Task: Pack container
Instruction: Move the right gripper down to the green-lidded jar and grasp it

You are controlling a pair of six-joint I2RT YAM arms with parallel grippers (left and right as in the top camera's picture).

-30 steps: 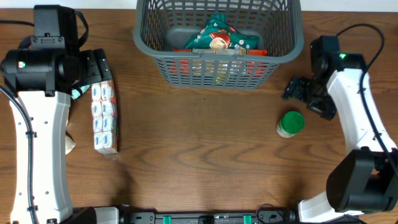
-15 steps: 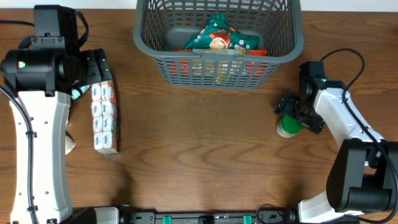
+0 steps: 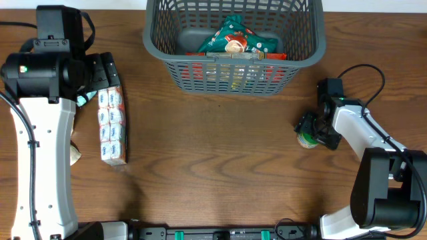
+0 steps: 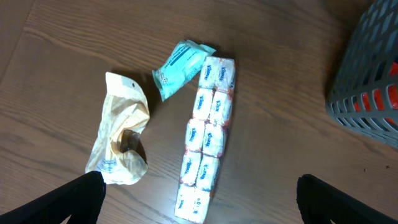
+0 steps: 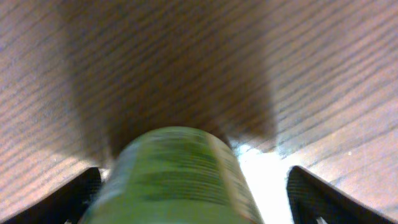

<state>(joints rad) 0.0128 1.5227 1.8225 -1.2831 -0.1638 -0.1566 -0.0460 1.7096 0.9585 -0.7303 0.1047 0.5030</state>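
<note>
Right gripper [image 3: 308, 131] low at the table, fingers spread either side of a green can [image 5: 174, 171], not clamped. We see the container [image 3: 200, 75] at far centre, well apart. Left gripper [image 4: 199, 199] hangs spread above tissues [image 4: 205, 134].

left gripper [image 4: 199, 182]: hovering high, I read fingers wide apart
right gripper [image 5: 193, 175]: down low, forearm angled inward, I read fingers spread

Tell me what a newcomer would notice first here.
The big grey container at the far edge of the table, holding a green snack bag, draws the eye first. Near the right edge, the right end effector is open around a green jar. On the left lies a long strip of tissue packs.
</note>
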